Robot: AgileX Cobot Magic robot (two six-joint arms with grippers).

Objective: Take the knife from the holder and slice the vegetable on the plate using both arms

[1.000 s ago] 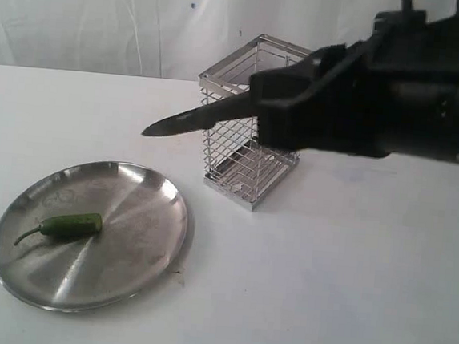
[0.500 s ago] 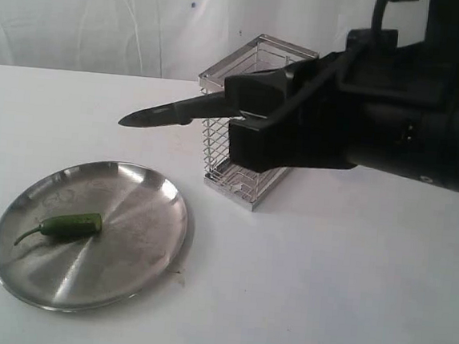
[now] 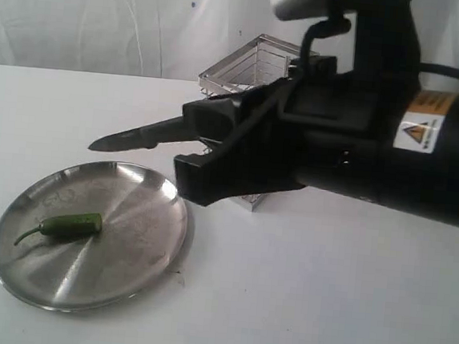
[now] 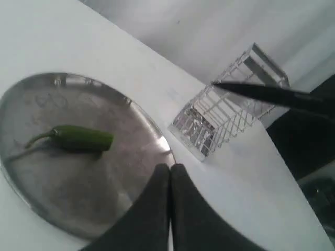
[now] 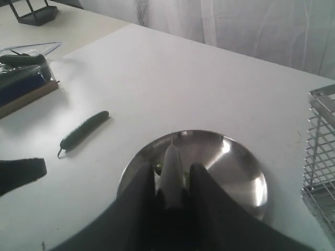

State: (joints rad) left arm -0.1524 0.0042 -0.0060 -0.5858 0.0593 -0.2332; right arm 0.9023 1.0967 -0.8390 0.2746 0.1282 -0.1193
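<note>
The right claw point(image 5: 172, 180) is clenched on the knife point(image 3: 140, 136), blade level above the plate's point(image 3: 135, 280) far rim. The vegetable point(image 3: 68, 225) lies on the plate. The left claw point(image 4: 170, 180) is clenched, empty.

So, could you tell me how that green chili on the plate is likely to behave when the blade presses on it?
The vegetable looks rounded and glossy, so it may roll or skid on the smooth plate. It seems small and light, and nothing is steadying it, so it would probably shift easily under the knife.
</note>
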